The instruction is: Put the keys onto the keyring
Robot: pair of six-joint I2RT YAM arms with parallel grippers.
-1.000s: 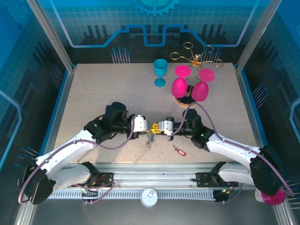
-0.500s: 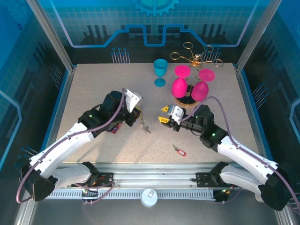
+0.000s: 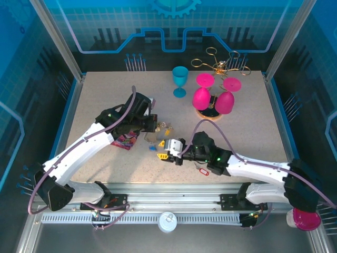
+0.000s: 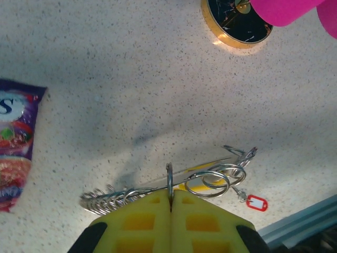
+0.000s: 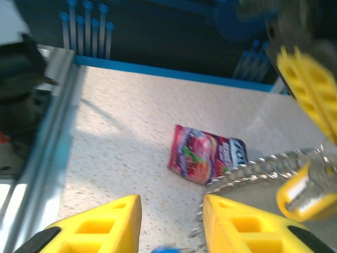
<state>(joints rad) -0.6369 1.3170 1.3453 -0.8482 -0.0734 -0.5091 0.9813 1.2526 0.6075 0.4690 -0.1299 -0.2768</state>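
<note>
Clamps the keyring (image 4: 105, 199) in the left tool (image 4: 170, 196), yellow pads (image 4: 142, 221) pressed flat together on a thin upright metal loop, coiled part trailing left, small silver rings (image 4: 216, 182) bunched right. Carries that bundle over the middle of the worktop (image 3: 105, 100), just right of a purple snack packet (image 3: 125, 139). Shows a yellowish bit among the rings, too small to call a key with certainty. Spreads the right tool (image 3: 167, 149) partway, nothing between its pads, just near and right of the bundle, fingertips aimed left toward the packet. Finds the blue key (image 3: 152, 148) hanging from the keyring's coil just left of the right tool, on the near side of the bundle. Finds the red key (image 3: 201, 169) flat on the worktop, closer to the near edge, beside the right forearm, well apart from the keyring. Stands a teal goblet (image 3: 180, 80) upright at the far side, with two pink goblets (image 3: 200, 98) to its right by a gold-rimmed black disc (image 3: 209, 113), and a gold wire rack (image 3: 218, 64) at the far edge.
</note>
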